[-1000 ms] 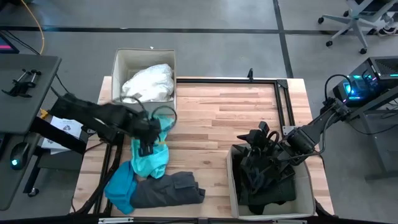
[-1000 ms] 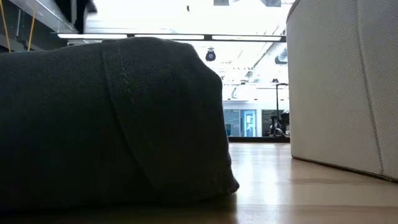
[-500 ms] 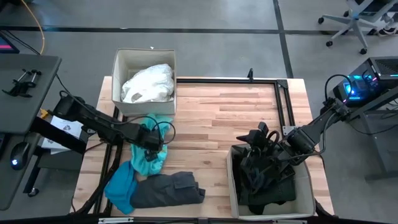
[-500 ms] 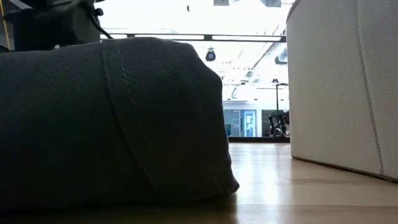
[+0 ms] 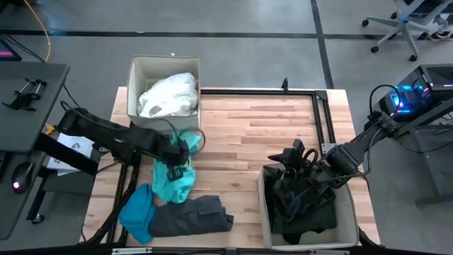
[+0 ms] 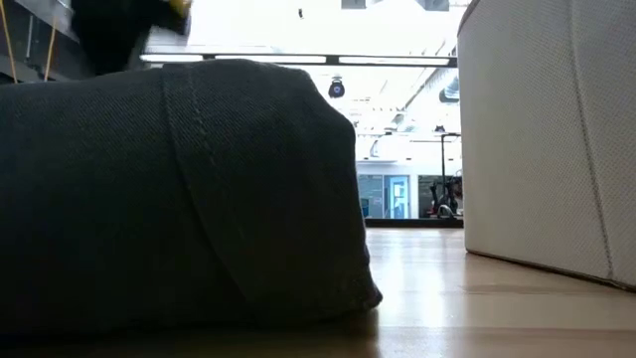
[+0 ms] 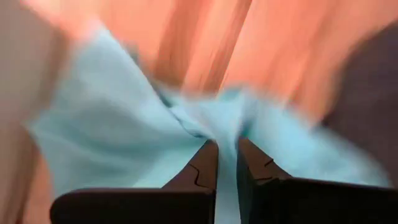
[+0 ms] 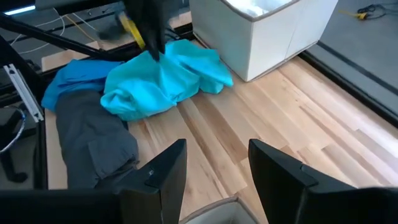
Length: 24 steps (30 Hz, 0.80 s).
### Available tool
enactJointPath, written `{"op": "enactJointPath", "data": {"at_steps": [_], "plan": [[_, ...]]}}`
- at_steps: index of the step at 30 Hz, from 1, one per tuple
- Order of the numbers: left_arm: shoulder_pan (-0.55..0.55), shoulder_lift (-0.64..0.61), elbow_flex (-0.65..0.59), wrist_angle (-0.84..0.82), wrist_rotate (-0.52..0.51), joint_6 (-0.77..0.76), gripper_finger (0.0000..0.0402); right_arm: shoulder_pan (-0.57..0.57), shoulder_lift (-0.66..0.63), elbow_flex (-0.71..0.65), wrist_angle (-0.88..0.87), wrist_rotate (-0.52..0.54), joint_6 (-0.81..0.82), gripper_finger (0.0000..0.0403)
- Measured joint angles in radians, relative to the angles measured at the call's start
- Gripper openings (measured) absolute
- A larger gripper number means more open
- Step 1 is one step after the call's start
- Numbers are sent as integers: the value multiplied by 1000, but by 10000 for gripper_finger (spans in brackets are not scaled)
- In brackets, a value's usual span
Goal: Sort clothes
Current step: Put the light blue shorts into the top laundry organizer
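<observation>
Near the tabletop's left edge, about midway along it, your left gripper (image 5: 178,157) sits with fingers pressed nearly together, pinching a fold of the turquoise garment (image 5: 172,183); the left wrist view shows the cloth bunched between the two dark fingertips (image 7: 207,163). You have three garments loose on the wooden tabletop (image 5: 262,131), all toward the front-left corner: the turquoise one, a deeper blue garment (image 5: 137,210) touching it at the left edge, and a dark grey garment (image 5: 190,216) lying flat and rumpled along the front edge, overlapping both. The grey piece is a heavier woven cloth with a visible seam, filling most of the low view (image 6: 179,199). Two beige square fabric bins: the left bin (image 5: 141,71) at the back-left corner holds crumpled white clothes (image 5: 170,94); the right bin (image 5: 345,212) at the front-right corner holds a heap of dark clothes (image 5: 301,209), count not readable. Your right gripper (image 5: 291,157) hovers at the right bin's back rim, fingers (image 8: 163,171) spread apart and holding nothing. The tabletop is pale plank wood with a black frame rail around its back right part.
</observation>
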<state>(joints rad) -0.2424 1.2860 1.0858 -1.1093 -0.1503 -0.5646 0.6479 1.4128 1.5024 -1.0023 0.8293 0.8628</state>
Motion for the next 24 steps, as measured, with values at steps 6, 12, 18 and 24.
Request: {"op": "enactJointPath", "data": {"at_steps": [6,12,18,24], "plan": [[1,-77,354,-48,-230,31,0,0,0,0,0,39,-11,165],[23,-108,451,-86,-238,122,1,0,-1,0,0,42,-26,165],[9,-95,323,-96,-74,203,60,0,-1,0,0,42,-26,165],[13,-95,96,-73,-62,98,183,0,-1,0,-1,41,-26,165]]}}
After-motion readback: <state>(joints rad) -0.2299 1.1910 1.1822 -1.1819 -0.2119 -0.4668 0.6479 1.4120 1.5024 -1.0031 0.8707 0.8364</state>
